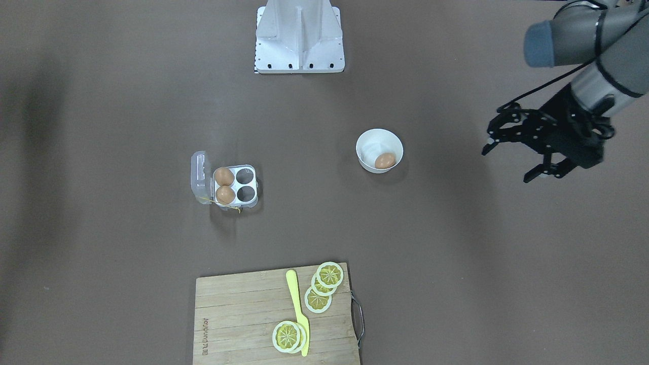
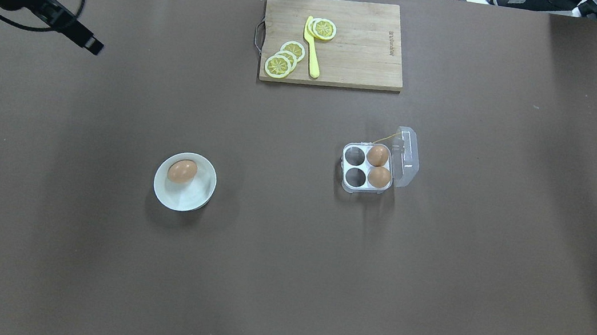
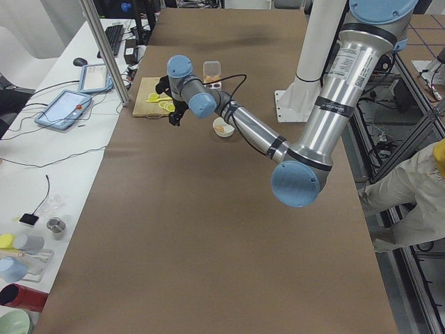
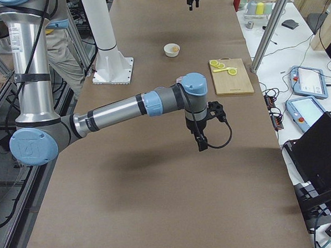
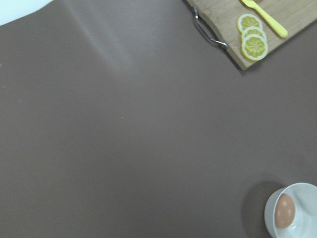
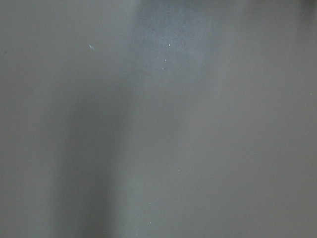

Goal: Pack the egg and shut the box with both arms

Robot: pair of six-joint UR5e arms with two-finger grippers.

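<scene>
One light-brown egg (image 1: 385, 160) lies in a round white bowl (image 1: 367, 143); it also shows in the overhead view (image 2: 182, 171) and the left wrist view (image 5: 285, 210). The clear box (image 1: 248, 195) stands open with its lid (image 1: 200, 174) folded back. Two eggs (image 2: 378, 155) fill the cells beside the lid, and the other two cells are empty. My left gripper (image 1: 507, 165) is open and empty, high above the table and far from the bowl. My right gripper (image 4: 201, 137) shows only in the exterior right view, over bare table; it is open.
A wooden cutting board (image 2: 360, 49) with lemon slices (image 2: 284, 59) and a yellow knife (image 2: 311, 48) lies at the far edge. The white robot base (image 1: 299, 40) is at the near edge. An operator (image 3: 410, 188) stands by the table's side.
</scene>
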